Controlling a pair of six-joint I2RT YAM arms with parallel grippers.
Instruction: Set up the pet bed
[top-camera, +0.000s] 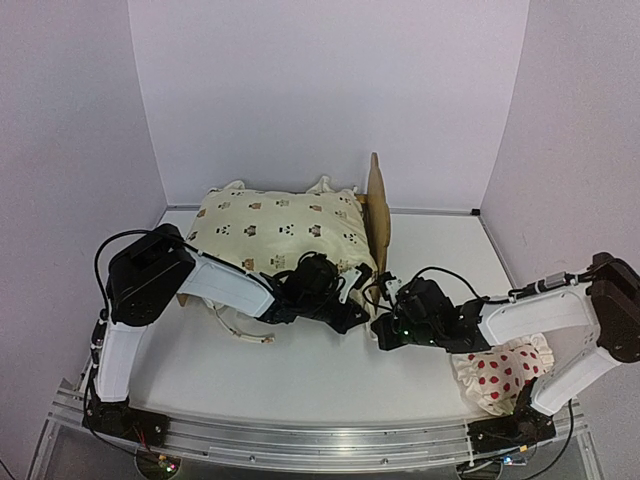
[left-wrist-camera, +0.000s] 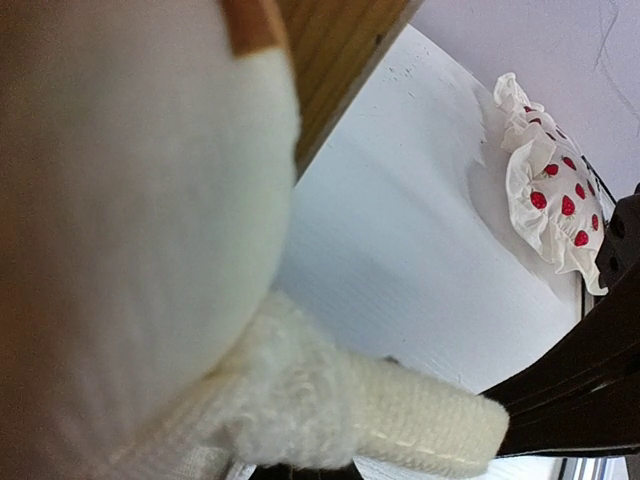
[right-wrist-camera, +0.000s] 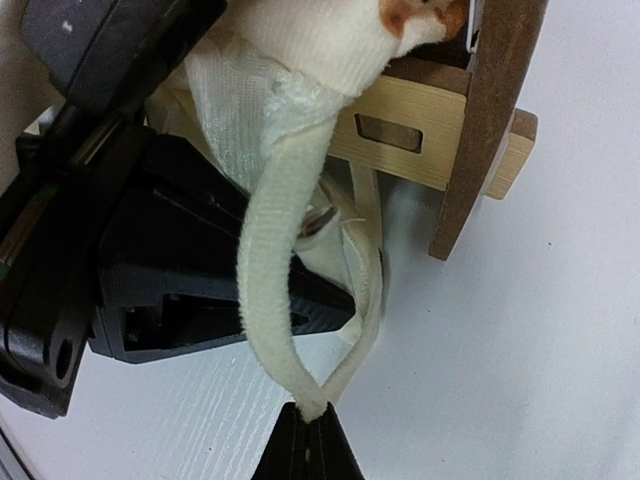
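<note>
The pet bed (top-camera: 377, 205) stands at the back, its scalloped headboard on the right. A cream printed cover (top-camera: 280, 235) lies over the frame and hides its base. My left gripper (top-camera: 350, 312) is at the cover's near right corner, shut on a cream fuzzy strap (left-wrist-camera: 420, 420) of the cover. My right gripper (top-camera: 383, 318) faces it, just to its right. In the right wrist view my right gripper (right-wrist-camera: 312, 425) is shut on two cream straps (right-wrist-camera: 268, 270) where they meet. They hang from the cover below the wooden rail (right-wrist-camera: 410, 125) and the headboard (right-wrist-camera: 495, 120).
A white ruffled pillow (top-camera: 500, 372) with red dots lies at the front right under my right arm, and the same pillow (left-wrist-camera: 555, 205) shows in the left wrist view. A loose cord (top-camera: 240, 330) trails on the table (top-camera: 330, 380) under my left arm. Walls enclose three sides.
</note>
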